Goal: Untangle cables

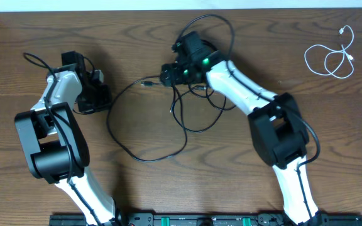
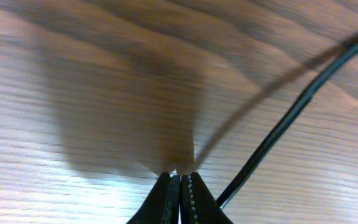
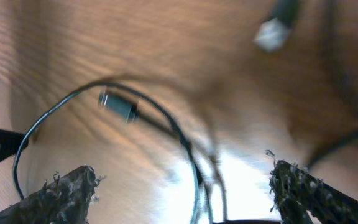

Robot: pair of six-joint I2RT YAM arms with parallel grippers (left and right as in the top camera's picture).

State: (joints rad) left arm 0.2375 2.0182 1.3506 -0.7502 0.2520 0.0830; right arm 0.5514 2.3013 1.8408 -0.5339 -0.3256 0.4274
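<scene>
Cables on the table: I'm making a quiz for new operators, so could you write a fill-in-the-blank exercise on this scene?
The lone cable, coiled apart from the tangle, is ___ in colour.
The right gripper hangs over the black cables with its jaws ___.
The left gripper has its jaws ___.
Missing words: white; open; shut.

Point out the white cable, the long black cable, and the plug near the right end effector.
white cable (image 1: 329, 61), overhead view, its coiled loops
black cable (image 1: 110, 119), overhead view, left bend of its loop
plug (image 3: 118, 106), right wrist view, its metal barrel
</scene>
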